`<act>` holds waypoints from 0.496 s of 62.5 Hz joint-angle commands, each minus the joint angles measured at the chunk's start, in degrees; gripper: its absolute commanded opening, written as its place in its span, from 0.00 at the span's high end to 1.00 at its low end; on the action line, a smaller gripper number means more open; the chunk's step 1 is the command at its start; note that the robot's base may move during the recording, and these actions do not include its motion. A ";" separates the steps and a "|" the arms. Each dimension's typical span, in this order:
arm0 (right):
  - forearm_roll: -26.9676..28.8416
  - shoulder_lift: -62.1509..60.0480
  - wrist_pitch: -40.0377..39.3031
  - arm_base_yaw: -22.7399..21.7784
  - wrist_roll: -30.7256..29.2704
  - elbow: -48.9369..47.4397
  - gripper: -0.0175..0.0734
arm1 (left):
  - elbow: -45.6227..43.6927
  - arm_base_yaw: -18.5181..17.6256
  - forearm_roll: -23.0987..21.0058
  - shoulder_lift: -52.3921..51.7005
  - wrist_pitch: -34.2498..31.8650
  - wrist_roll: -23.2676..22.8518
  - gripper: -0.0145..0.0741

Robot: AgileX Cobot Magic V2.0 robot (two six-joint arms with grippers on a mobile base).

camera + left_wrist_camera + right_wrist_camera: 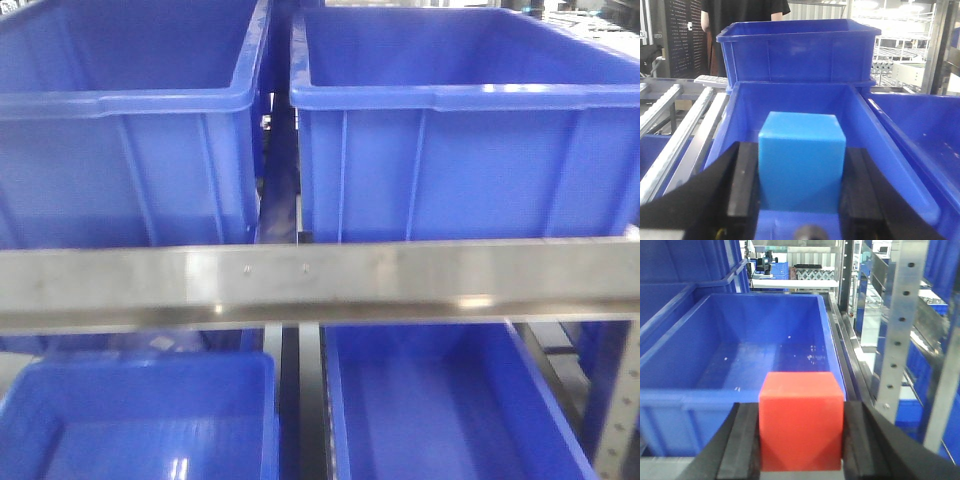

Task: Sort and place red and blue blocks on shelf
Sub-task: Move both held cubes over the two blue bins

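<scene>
The blue block (801,160) sits clamped between the black pads of my left gripper (801,175), which is shut on it over the inside of a blue bin (875,135). In the right wrist view the red block (801,420) is squeezed between both pads of my right gripper (801,435), held just in front of the near rim of another blue bin (700,395). The shelf (320,285) shows as a grey steel rail crossing the front view, with bins above and below it. Neither gripper appears in the front view.
Two large blue bins (120,110) (470,130) stand on the upper level and two more (140,420) (440,410) below. White roller tracks (675,125) run left of the left bin. A perforated grey upright (900,325) stands right of the red block. A person (740,15) stands behind the far bin.
</scene>
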 commanded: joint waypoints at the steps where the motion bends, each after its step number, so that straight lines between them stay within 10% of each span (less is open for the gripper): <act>1: -0.82 0.20 -5.36 -0.25 -0.43 -1.61 0.75 | -1.64 0.14 -0.51 0.25 -4.85 -0.06 0.63; 31: -0.82 0.20 -5.36 -0.25 -0.43 -1.61 0.75 | -1.64 0.14 -0.51 0.25 -4.85 -0.06 0.63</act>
